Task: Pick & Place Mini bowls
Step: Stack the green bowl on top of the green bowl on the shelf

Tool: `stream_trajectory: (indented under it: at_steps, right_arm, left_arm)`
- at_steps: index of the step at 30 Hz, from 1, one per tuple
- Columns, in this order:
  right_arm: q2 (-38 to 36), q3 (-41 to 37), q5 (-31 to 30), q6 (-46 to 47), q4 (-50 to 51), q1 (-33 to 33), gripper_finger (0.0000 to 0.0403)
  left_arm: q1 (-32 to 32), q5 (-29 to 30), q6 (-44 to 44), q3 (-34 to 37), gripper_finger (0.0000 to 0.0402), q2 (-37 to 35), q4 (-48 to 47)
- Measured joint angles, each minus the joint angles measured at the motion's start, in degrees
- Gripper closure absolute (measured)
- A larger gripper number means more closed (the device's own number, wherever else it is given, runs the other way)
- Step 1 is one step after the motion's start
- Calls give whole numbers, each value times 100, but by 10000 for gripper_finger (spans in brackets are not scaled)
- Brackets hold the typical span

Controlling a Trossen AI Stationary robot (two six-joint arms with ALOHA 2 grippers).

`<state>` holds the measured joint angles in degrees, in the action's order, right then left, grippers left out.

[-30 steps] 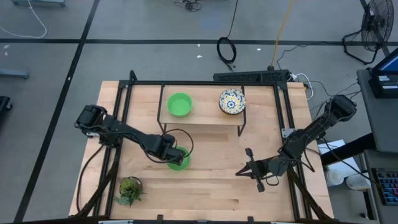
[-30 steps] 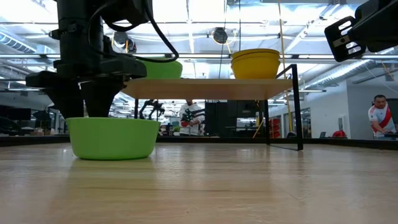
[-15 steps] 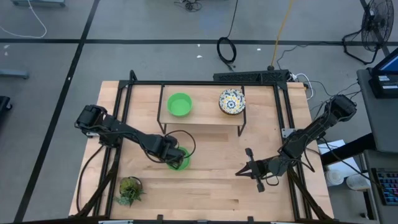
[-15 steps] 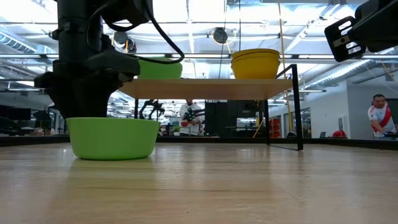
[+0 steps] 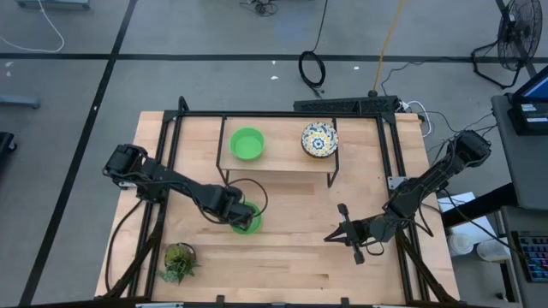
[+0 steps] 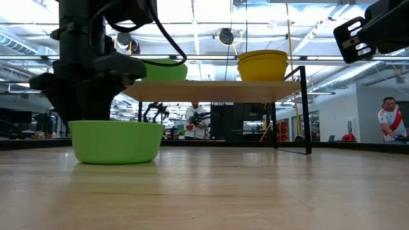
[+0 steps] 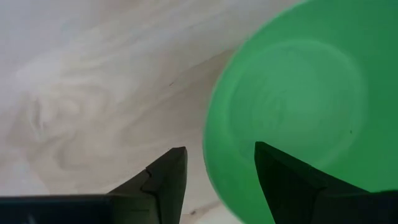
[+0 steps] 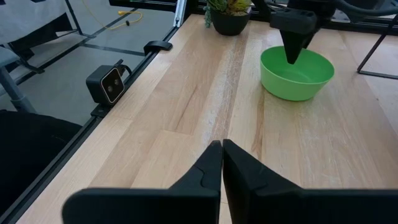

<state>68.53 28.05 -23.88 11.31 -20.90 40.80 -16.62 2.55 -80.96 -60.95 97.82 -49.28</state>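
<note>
Left of centre in the high view, our left gripper (image 5: pixel 242 215) straddles the rim of a green mini bowl (image 5: pixel 248 219) on the surface (image 5: pixel 291 257) with parted fingers, while our right gripper (image 5: pixel 334 236) waits lower right, fingers closed.
</note>
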Motion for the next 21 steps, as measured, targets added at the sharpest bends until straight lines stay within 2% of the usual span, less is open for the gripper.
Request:
stream_trajectory:
  at_steps: [4,12,14,19,21]
  right_arm:
    - [0,0,0,0,0,1,401]
    - [0,0,0,0,0,0,401]
    - [0,0,0,0,1,2,401]
    - [0,0,0,0,0,0,401]
    - [0,0,0,0,0,0,401]
  left_arm:
    - [26,-79,-453,0,211,0,-2]
    - [33,-57,-475,0,211,0,-2]
    - [31,13,-254,0,211,0,-2]
    - [32,354,933,0,211,0,2]
    - [33,357,1070,0,211,0,1]
